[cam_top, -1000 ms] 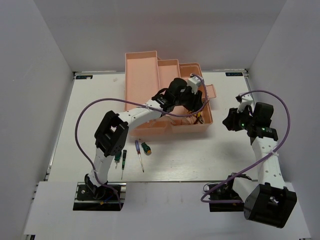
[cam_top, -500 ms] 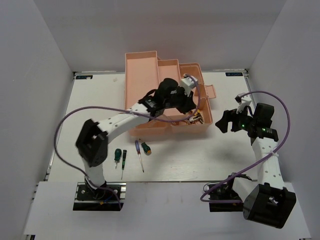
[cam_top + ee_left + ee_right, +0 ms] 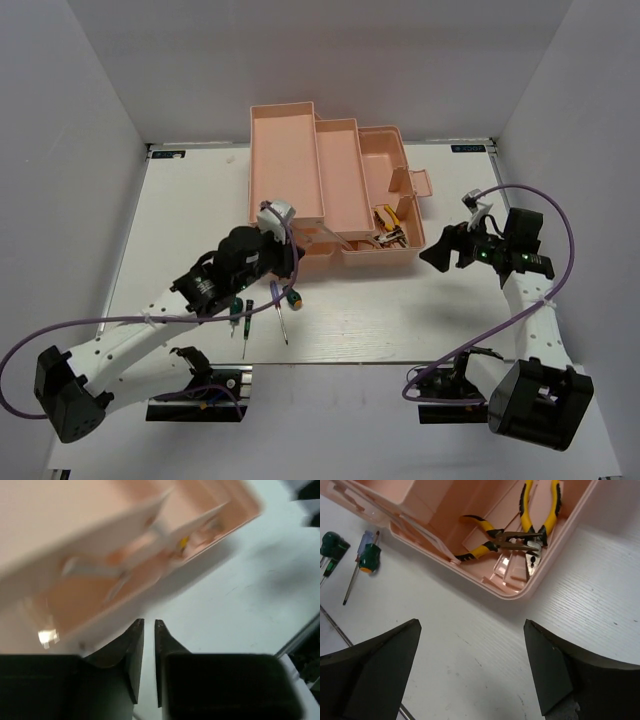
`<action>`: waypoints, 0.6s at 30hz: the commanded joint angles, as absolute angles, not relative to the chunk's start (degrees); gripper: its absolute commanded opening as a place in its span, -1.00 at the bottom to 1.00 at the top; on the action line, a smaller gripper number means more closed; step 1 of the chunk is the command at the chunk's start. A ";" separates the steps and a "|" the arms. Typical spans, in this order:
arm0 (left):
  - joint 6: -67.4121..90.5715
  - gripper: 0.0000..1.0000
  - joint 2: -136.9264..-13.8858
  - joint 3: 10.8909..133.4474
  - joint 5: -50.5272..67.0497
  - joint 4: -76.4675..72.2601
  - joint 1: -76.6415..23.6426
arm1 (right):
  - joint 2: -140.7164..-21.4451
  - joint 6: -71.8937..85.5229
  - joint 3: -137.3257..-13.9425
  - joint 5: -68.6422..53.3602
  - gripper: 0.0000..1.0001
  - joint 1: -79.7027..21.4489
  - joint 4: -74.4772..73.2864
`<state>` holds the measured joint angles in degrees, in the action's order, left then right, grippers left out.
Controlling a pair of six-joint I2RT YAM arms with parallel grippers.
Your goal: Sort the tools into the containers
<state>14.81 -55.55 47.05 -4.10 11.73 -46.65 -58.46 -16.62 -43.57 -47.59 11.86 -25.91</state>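
The peach-pink toolbox (image 3: 285, 150) stands open at the back of the table. Two yellow-handled pliers (image 3: 390, 228) lie crossed in its right compartment, sharp in the right wrist view (image 3: 540, 510). On the table in front lie a dark green screwdriver (image 3: 236, 311) and a blue one (image 3: 279, 310) with a long shaft. My left gripper (image 3: 284, 266) hovers at the box's front wall, just above them. Its jaws stand a narrow slit apart with nothing between (image 3: 149, 622). My right gripper (image 3: 435, 258) stands wide open and empty (image 3: 471, 625), right of the box's front corner.
A stubby green handle with an orange end (image 3: 291, 296) lies beside the blue screwdriver, also in the right wrist view (image 3: 369, 557). A thin dark driver (image 3: 247, 318) lies next to the green one. White walls close in the table; purple cables loop off both arms.
My left arm has pulled back from over the toolbox's right compartment to its front wall, near the screwdrivers. My right gripper has opened wide and edged left toward the box.
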 commanded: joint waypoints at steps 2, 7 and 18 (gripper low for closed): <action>27.32 -0.33 -55.03 39.22 -16.16 19.24 -45.18 | -55.81 -16.61 -40.53 -54.04 0.81 11.08 -22.07; 35.93 0.20 -52.04 31.83 -21.96 20.12 -43.42 | -56.16 -18.63 -41.66 -53.18 0.68 10.37 -24.79; 47.37 0.50 -43.59 27.86 -37.08 33.48 -41.22 | -58.98 -18.20 -42.89 -49.75 -1.00 9.23 -25.40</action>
<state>43.29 -44.42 28.08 -30.65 28.08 -41.56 -59.00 -18.24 -41.01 -50.24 9.67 -25.61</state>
